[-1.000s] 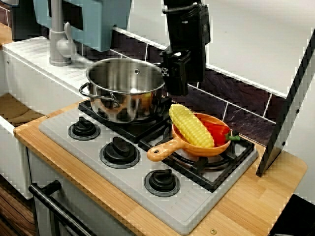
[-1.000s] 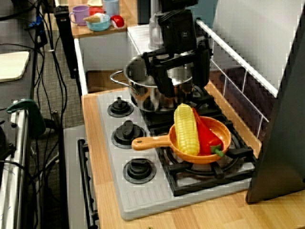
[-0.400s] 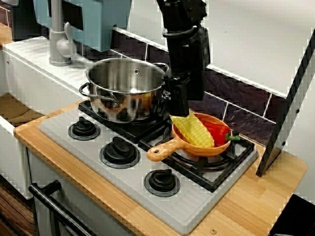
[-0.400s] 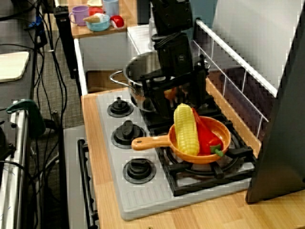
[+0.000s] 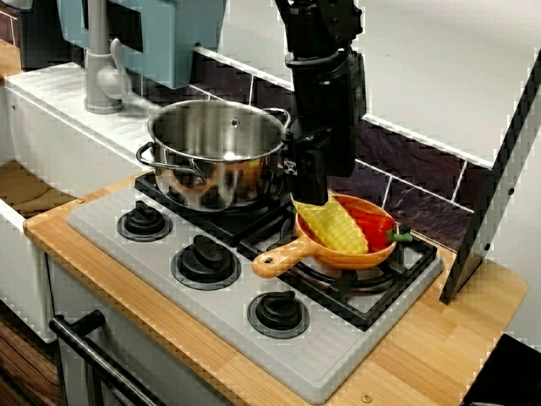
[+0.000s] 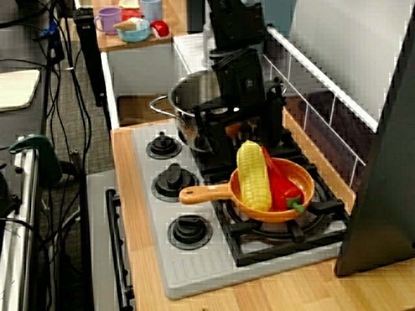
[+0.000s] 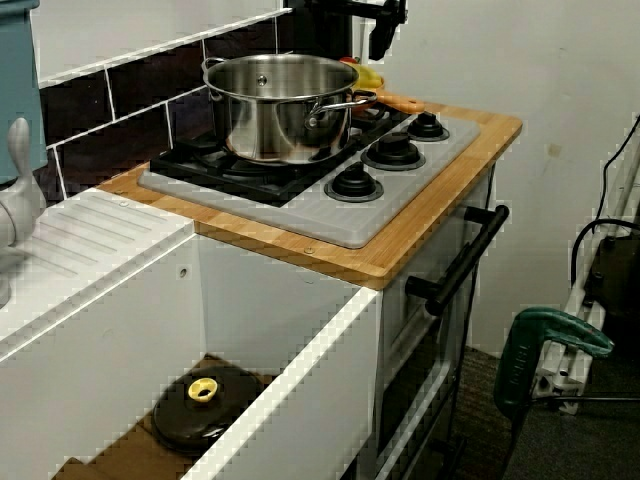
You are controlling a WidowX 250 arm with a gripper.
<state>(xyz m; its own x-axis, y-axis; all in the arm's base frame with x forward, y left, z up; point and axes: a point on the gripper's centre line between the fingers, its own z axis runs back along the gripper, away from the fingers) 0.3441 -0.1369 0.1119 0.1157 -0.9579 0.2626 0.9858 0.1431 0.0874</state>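
Observation:
A yellow corn cob (image 5: 331, 222) (image 6: 253, 175) and a red pepper (image 5: 374, 227) (image 6: 282, 188) lie in an orange pan (image 5: 342, 254) (image 6: 301, 194) on the right burner. The pan's handle (image 5: 277, 260) points toward the knobs. My black gripper (image 5: 316, 183) (image 6: 245, 133) hangs open low over the far end of the corn, one finger on each side of that end. Nothing is held. From the sink side, only the gripper's lower part (image 7: 385, 30) shows, with a bit of corn (image 7: 368, 76) behind the pot.
A steel pot (image 5: 215, 152) (image 6: 194, 110) (image 7: 283, 100) stands on the left burner, close beside the gripper. Three black knobs (image 5: 203, 258) line the stove front. A dark slanted panel (image 5: 494, 186) leans at the right. A faucet (image 5: 101, 72) stands left, and a dark lid (image 7: 205, 408) lies in the sink.
The gripper has come down and shifted from beside the pot's rim toward the pan. It now covers the far end of the corn. Pan, corn and pepper have not moved.

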